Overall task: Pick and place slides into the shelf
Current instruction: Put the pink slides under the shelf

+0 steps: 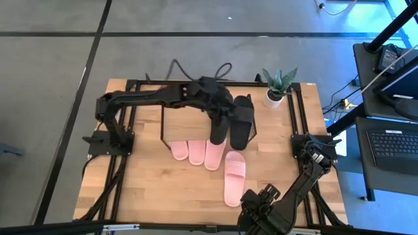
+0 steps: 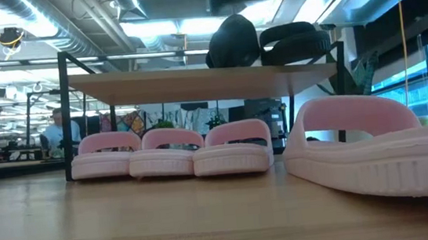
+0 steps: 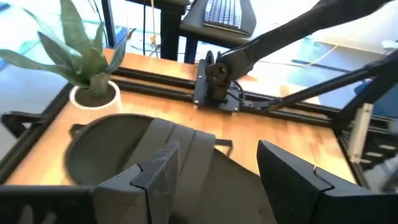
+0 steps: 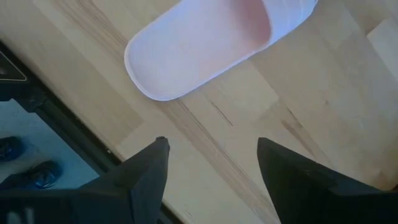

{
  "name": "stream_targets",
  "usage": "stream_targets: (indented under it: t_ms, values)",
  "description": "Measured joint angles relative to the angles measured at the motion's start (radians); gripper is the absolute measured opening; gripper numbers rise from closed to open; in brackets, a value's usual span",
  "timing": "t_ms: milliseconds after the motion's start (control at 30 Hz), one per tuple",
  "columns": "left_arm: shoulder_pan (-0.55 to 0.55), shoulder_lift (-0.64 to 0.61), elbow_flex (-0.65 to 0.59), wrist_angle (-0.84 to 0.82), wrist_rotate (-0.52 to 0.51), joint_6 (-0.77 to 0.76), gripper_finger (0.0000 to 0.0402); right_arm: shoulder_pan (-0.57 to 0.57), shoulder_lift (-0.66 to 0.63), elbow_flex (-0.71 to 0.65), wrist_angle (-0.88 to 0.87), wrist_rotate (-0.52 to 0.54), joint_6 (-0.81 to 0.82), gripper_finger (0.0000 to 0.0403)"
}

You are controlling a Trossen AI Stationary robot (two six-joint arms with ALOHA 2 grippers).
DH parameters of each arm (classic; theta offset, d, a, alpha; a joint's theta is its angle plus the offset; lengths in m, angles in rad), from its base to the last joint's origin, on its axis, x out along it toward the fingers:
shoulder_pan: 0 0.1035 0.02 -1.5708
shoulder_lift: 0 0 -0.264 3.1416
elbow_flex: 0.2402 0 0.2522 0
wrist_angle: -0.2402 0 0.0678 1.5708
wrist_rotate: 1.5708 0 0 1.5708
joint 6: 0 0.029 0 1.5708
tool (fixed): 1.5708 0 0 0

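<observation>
The shelf [image 1: 189, 121] has a light wood top board [image 2: 194, 81] on black wire legs. Two black slides [image 1: 241, 121] [image 2: 293, 41] lie on the board side by side. Three pink slides [image 1: 196, 151] [image 2: 162, 152] rest on their soles on the table under the board. A fourth pink slide [image 1: 234, 177] [image 4: 205, 50] lies loose on the table nearer the front edge. My left gripper [image 3: 217, 186] hovers open just above one black slide [image 3: 143, 155], its fingers apart from it. My right gripper [image 4: 211, 162] hangs open, pointing down at bare tabletop beside the loose pink slide's near end.
A potted plant in a white pot [image 1: 277, 88] [image 3: 87, 56] stands at the far right corner beside the shelf. Black frame rails [image 1: 297, 124] run along the table's sides. Bare wood [image 1: 157, 189] lies left of the loose slide. A desk with a keyboard [image 1: 395, 143] stands off the right edge.
</observation>
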Motion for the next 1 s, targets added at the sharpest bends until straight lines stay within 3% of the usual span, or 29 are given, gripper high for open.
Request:
stream_targets:
  t_ms: [300, 433, 567, 733, 867, 1000]
  values:
    - [-0.04, -0.233, 0.003, -0.309, 0.042, 0.002, 0.0205, 0.0, 0.0, 0.0, 0.0, 0.001, 0.004, 0.0244]
    - [-0.105, -0.318, -0.013, -0.396, 0.025, 0.003, 0.0205, -0.006, 0.0, 0.0, -0.001, 0.06, 0.004, 0.0244]
    - [-0.196, -0.421, -0.103, -0.336, 0.022, -0.001, 0.0205, -0.021, 0.0, 0.0, -0.001, 0.116, 0.003, 0.0244]
    - [-0.291, -0.585, -0.331, -0.154, 0.018, -0.063, 0.0205, -0.037, 0.0, 0.0, 0.026, 0.135, -0.051, 0.0244]
    - [-0.361, -0.696, -0.528, -0.032, -0.017, -0.132, 0.0205, -0.043, 0.0, 0.0, 0.147, 0.135, -0.23, 0.0244]
    - [-0.425, -0.767, -0.677, 0.014, -0.134, -0.217, 0.0205, -0.051, 0.0, -0.037, 0.309, 0.135, -0.411, 0.0244]
